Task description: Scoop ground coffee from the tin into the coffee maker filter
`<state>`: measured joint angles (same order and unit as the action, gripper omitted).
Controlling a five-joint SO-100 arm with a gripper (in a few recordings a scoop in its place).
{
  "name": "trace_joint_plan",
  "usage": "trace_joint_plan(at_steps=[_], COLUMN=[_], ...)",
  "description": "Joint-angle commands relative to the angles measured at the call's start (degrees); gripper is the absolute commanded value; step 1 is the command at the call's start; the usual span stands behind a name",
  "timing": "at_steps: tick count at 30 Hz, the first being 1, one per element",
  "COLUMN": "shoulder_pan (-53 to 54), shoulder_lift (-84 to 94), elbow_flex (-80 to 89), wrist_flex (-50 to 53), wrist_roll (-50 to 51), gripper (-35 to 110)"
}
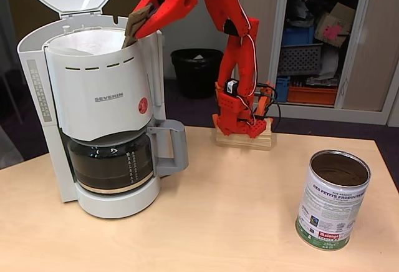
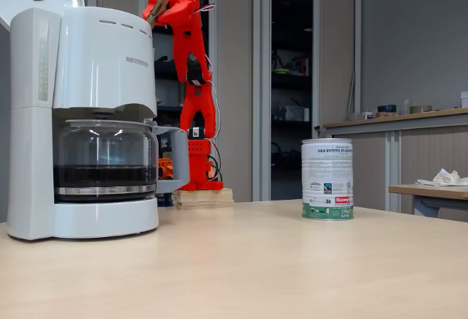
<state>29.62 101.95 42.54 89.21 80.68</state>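
Wooden table (image 1: 206, 222), tin (image 1: 332, 199) near its right edge: gripper (image 1: 138, 25) pinching a scoop at the filter (image 1: 93, 41) rim, so tilting early might dump coffee outside it.

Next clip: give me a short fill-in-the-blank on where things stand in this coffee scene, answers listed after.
1. The lid of the coffee maker stands ____.
2. The hand is over the paper filter, not over the ____.
3. The tin stands upright with its top ____.
4. The glass carafe holds a ____ liquid.

Missing words: open; tin; open; dark
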Motion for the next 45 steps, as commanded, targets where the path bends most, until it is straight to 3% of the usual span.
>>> trace_joint_plan(at_steps=[1, 14, 28, 38, 45], shoulder_pan=[-2.3, -2.5, 1.1, 0.6, 0.5], shoulder_lift=[1.1, 1.2, 1.8, 1.8, 2.2], elbow_flex=[-1.4, -0.4, -0.3, -0.3, 0.4], wrist_flex=[0.5, -6.5, -5.3, 2.0, -1.0], wrist_roll=[6.5, 10.9, 4.9, -20.9, -41.8], gripper=[0, 0, 0, 0, 0])
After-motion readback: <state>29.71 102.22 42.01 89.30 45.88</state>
